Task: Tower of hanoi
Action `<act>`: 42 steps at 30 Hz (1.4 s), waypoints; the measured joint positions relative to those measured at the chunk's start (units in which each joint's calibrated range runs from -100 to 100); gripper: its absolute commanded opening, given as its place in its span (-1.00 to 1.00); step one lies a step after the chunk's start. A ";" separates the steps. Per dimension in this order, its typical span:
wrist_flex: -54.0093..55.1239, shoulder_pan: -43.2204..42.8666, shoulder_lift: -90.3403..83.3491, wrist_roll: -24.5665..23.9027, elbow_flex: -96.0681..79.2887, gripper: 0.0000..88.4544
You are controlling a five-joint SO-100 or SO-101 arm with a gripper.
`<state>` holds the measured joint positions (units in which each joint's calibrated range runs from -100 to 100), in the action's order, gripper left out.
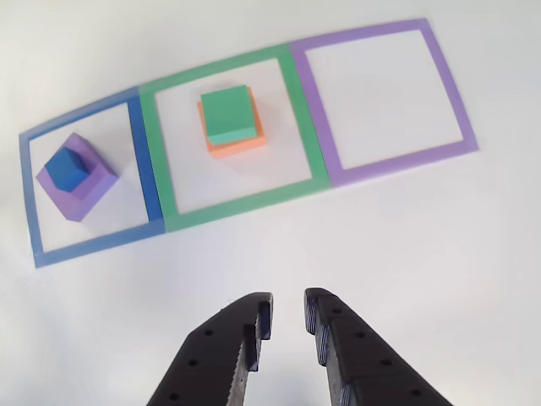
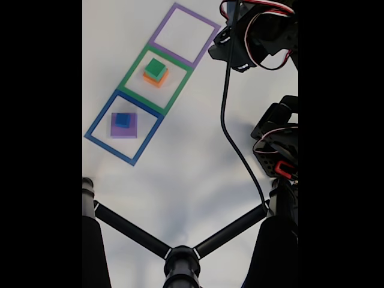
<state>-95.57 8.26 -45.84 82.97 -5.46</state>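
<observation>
The blue block [image 1: 67,167] sits on the purple block [image 1: 80,184] inside the blue tape square [image 1: 145,161]. The green block [image 1: 228,113] rests on the orange block [image 1: 241,145] inside the green tape square [image 1: 304,118]. The purple tape square [image 1: 448,93] holds nothing. My gripper [image 1: 287,315] hovers above the white table, nearer the camera than the squares, open with nothing between its black fingers. In the fixed view the blue block [image 2: 122,119] on purple [image 2: 132,129] and green [image 2: 156,66] on orange [image 2: 157,80] show at the upper left.
The arm's body [image 2: 264,30] with red and white wires stands at the upper right of the fixed view, a black cable [image 2: 231,132] hanging from it. A black camera stand [image 2: 180,258] spreads across the bottom. The white table [image 1: 423,237] surrounds the squares.
</observation>
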 measured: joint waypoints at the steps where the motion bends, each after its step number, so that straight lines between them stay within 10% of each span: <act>1: -0.63 0.58 -0.92 0.00 0.00 -0.81; 11: 7.84 6.71 -7.56 10.57 -14.37 -0.09; 30: 94.50 5.93 7.22 16.24 -67.53 -0.04; 42: 119.51 2.62 27.71 16.24 -68.73 -0.04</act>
<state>23.94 10.88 -18.14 99.22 -74.19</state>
